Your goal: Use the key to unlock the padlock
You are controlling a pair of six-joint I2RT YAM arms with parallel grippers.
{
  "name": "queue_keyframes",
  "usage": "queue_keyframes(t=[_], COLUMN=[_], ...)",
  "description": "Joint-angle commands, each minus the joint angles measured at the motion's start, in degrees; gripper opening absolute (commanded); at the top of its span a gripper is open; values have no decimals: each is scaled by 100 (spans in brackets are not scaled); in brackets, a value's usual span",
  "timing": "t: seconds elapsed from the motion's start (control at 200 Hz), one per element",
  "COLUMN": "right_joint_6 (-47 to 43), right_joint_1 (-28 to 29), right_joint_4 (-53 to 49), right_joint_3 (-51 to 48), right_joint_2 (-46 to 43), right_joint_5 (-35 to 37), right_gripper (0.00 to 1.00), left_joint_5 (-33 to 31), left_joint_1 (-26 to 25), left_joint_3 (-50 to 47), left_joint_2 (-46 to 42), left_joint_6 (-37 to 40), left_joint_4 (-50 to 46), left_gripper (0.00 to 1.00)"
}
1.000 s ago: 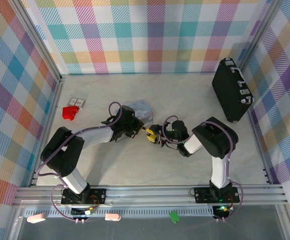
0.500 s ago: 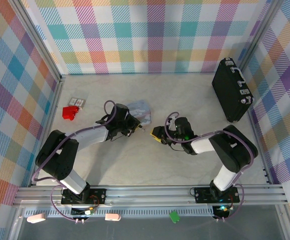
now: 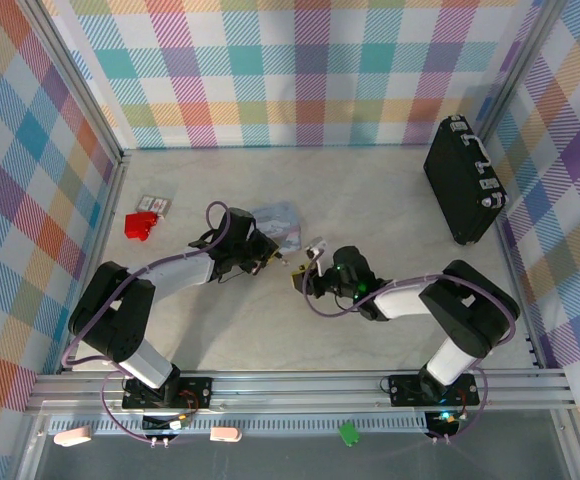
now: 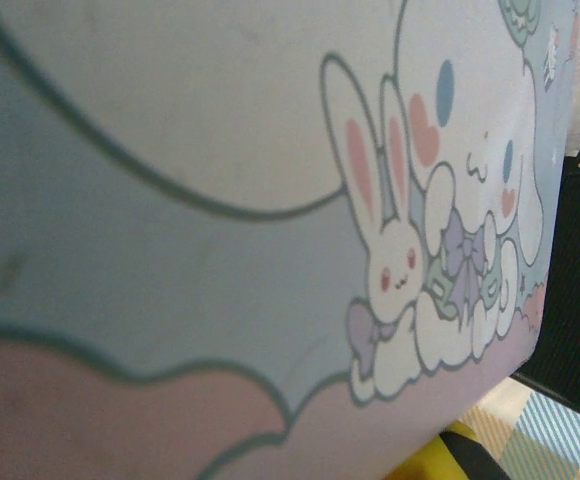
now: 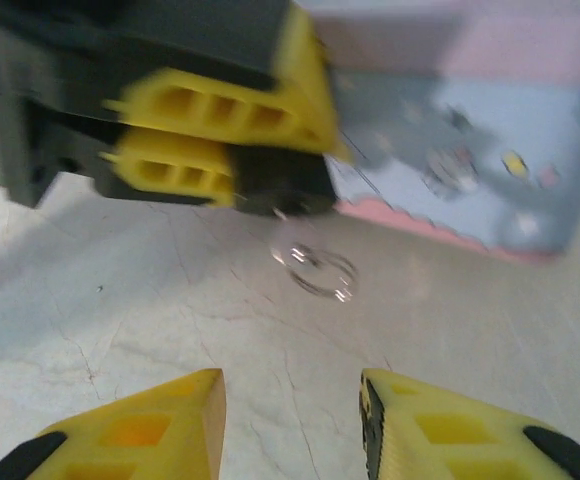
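**Top external view.** The left gripper [image 3: 273,260] is sitting just beside the near corner of the pastel tin [image 3: 282,220]. The right gripper [image 3: 300,283] is pointing towards it across a small gap. A tiny item, dark with a silvery glint, is hanging at the left gripper's fingertips. It is taken to be the key [image 3: 316,247], though it is too small to confirm.

**Left wrist view.** The tin's cartoon-rabbit lid [image 4: 220,200] is showing very close. A yellow fingertip [image 4: 440,462] is edging in below it.

**Right wrist view.** This view is adding what the overhead cannot resolve. The right gripper's fingers are standing apart and gripping nothing. Directly ahead of them, the left gripper's yellow fingers are pressing together. A thin silvery ring [image 5: 316,272] is showing just below their tips, beside the tin. The picture is blurred, so the key itself cannot be made out.
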Motion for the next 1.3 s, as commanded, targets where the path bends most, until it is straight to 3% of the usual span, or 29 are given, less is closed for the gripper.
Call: queue_keyframes(t=[0.0, 0.33, 1.17, 1.295], right_joint_6=[-1503, -2195, -2530, -2492], right_joint_1=[58, 64, 237, 248], right_joint_4=[630, 1183, 1355, 1326], right_joint_3=[-86, -21, 363, 395], right_joint_2=[-101, 287, 844, 877], right_joint_5=[226, -247, 349, 394], right_gripper=[40, 36, 31, 26], left_joint_5=[213, 325, 372, 371], left_joint_1=[41, 32, -76, -85], left_joint_3=[-47, -137, -91, -92], left_joint_2=[-240, -293, -253, -259], left_joint_6=[72, 54, 63, 63], left_joint_4=[18, 60, 50, 51], left_gripper=[0, 0, 0, 0])
